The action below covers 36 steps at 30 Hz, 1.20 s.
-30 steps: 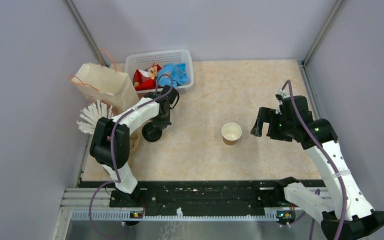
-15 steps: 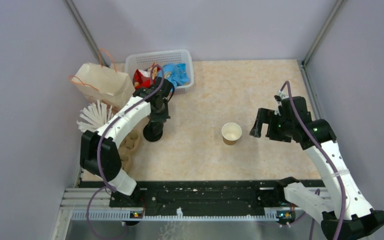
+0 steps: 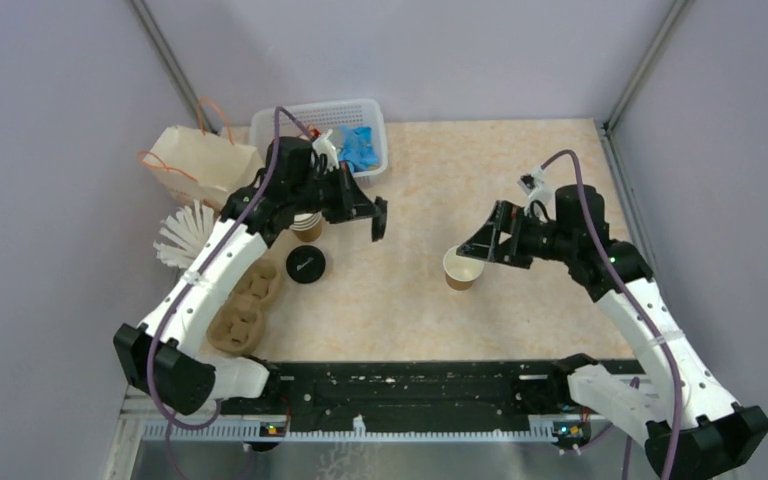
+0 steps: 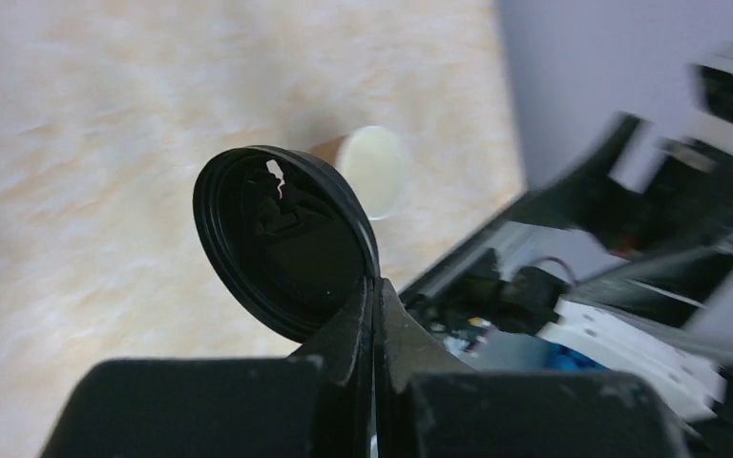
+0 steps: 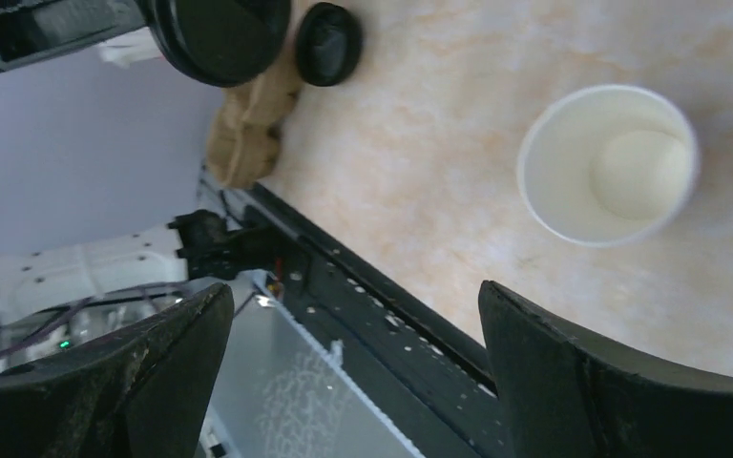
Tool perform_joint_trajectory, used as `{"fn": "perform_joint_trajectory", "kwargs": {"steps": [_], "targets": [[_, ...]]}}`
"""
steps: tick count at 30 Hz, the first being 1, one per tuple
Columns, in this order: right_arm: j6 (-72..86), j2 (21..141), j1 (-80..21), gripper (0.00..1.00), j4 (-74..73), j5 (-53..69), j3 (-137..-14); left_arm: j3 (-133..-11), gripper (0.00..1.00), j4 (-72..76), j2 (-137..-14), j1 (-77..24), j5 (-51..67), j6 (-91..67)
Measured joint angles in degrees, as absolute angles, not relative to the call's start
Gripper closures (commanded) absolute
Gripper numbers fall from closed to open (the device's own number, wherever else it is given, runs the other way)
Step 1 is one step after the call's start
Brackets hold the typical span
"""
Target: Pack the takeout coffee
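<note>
The takeout coffee, as a capped cup, is out of view. A lidless brown paper cup [image 3: 463,266] with a white inside [image 5: 609,162] stands at mid table. My left gripper [image 3: 372,213] hangs in the air left of the cup, shut on the rim of a black lid [image 4: 286,243]. The cup [image 4: 374,170] shows beyond the lid in the left wrist view. My right gripper [image 3: 482,243] hovers just right of the cup, tilted toward it. Its jaws [image 5: 353,296] stand wide open and hold nothing.
A second black lid [image 3: 305,264] lies on the table by a brown cup carrier [image 3: 245,305]. A stack of lidless cups [image 3: 307,226] stands behind it. A paper bag [image 3: 205,165], white sticks [image 3: 185,235] and a white basket [image 3: 320,112] of snacks fill the back left.
My left arm has lifted a black lid off the lid on the table and swung it right, toward the cup. My right gripper has moved left and tilted toward the cup, staying open.
</note>
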<state>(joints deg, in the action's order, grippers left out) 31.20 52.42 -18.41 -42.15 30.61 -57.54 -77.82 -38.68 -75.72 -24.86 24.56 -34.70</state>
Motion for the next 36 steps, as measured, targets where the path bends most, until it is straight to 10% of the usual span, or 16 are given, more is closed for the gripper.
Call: {"fn": "perform_joint_trajectory", "kwargs": {"steps": [13,18,25,36], "targets": [[52.4,59.8,-22.2,0.01,-5.7,39.8,-52.3,-73.5,0.98,-18.0,-74.2,-24.9,43.2,-47.7],[47.2,59.3,-21.8,0.01,-18.4,32.0,-54.0,-78.2,0.55,-29.2,-79.7,-26.1,37.4,-40.2],[39.4,52.3,-18.0,0.01,-34.6,22.3,-54.5,-74.8,0.2,-36.7,-84.6,-44.0,20.7,-29.4],[34.5,41.1,-17.4,0.01,-49.5,13.4,-56.1,-37.3,0.15,-6.9,-72.8,-61.3,5.5,-9.8]]}}
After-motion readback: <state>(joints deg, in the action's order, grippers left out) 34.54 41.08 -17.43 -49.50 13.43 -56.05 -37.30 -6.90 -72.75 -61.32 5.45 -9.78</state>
